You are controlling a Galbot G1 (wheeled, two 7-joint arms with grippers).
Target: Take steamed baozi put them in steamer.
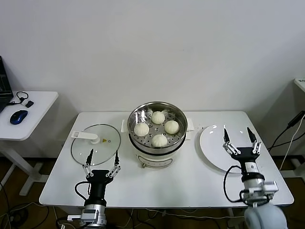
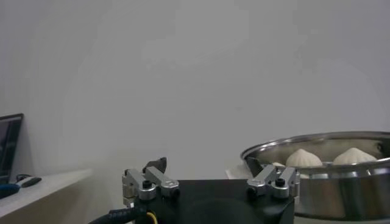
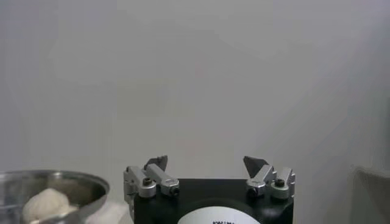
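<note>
Several cream-white baozi (image 1: pixel 157 117) lie on the perforated tray inside the steel steamer (image 1: pixel 135 136), which stands at the table's middle on its white base. The steamer's rim (image 2: pixel 341 139) shows beside the left arm, with two baozi (image 2: pixel 303 158) over the edge. The right wrist view catches the steamer (image 3: pixel 61 178) and one baozi (image 3: pixel 46 204). My left gripper (image 1: pixel 103 157) stands open near the table's front left, empty, fingers pointing forward. My right gripper (image 1: pixel 241 135) stands open and empty above the white plate (image 1: pixel 212 145) at the right, apart from the steamer.
A flat glass lid (image 1: pixel 95 141) with a white handle lies left of the steamer, just behind my left gripper. A side table (image 1: pixel 33 117) at far left carries a blue mouse (image 1: pixel 18 116). Cables hang past the table's right edge.
</note>
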